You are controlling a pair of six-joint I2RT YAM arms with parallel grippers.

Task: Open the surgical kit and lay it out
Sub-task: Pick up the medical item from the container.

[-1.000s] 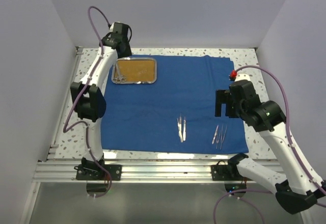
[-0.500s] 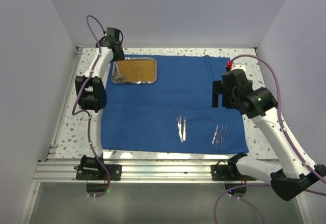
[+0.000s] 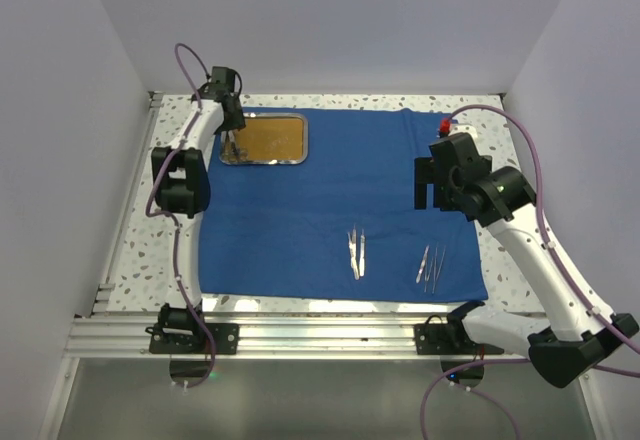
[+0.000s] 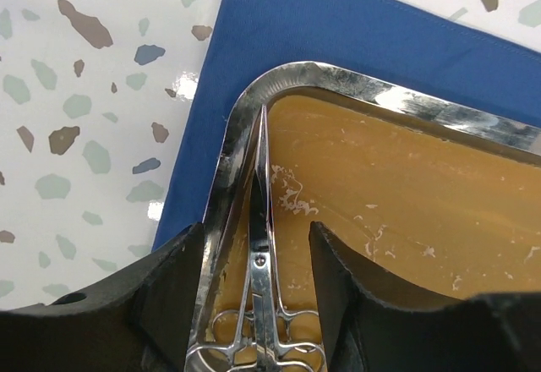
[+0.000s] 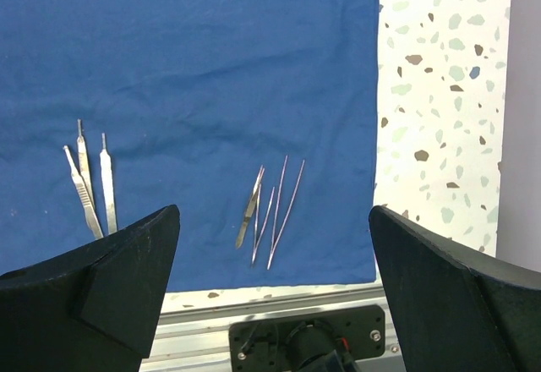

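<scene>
The royal-blue cloth (image 3: pixel 330 200) lies spread flat. At its back left corner stands the steel tray (image 3: pixel 305 142) with an orange-brown base. My left gripper (image 3: pixel 231 132) is down over the tray's left end. In the left wrist view its fingers (image 4: pixel 182 262) straddle ring-handled forceps (image 4: pixel 258 245) lying along the tray rim (image 4: pixel 245 110), open, with a gap on each side. Scalpels (image 3: pixel 356 252) and tweezers (image 3: pixel 431 266) lie on the cloth's near part. My right gripper (image 3: pixel 432 185) hangs open above the cloth's right side, looking down on the tweezers (image 5: pixel 270 207) and scalpels (image 5: pixel 89 186).
Speckled white tabletop (image 3: pixel 130 260) borders the cloth on the left, back and right. An aluminium rail (image 3: pixel 320 335) with both arm bases runs along the near edge. Plain walls close in the left, back and right.
My left gripper has come down from behind the tray onto its left end, over the forceps. The right arm has moved slightly toward the back, still wide open.
</scene>
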